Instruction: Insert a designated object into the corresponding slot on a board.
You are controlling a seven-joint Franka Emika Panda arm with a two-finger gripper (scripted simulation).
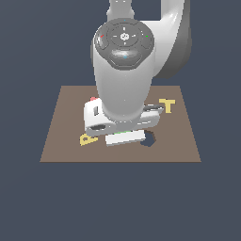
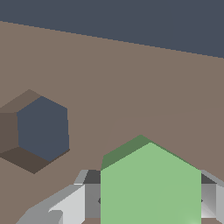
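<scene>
On the board [image 1: 66,117], the letter T [image 1: 167,105] lies toward the exterior view's right, the letter R [image 1: 86,140] toward its left, and the hexagonal hole [image 1: 148,139] between them near the front. In the wrist view, the hexagonal block [image 2: 151,188] sits between the hand's fingers [image 2: 65,205], beside the hexagonal slot [image 2: 41,129] and apart from it.

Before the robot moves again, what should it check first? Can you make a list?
1. Green block sits between the fingers: ok, a finger shows on each side of it.
2. Hexagon slot is open and empty: ok.
3. Block is right above the slot: not ok, the wrist view shows the slot off to one side.
4. Block's corners line up with the slot's: cannot tell.
5. Yellow T is out of the way: ok, it lies apart on the board.
</scene>
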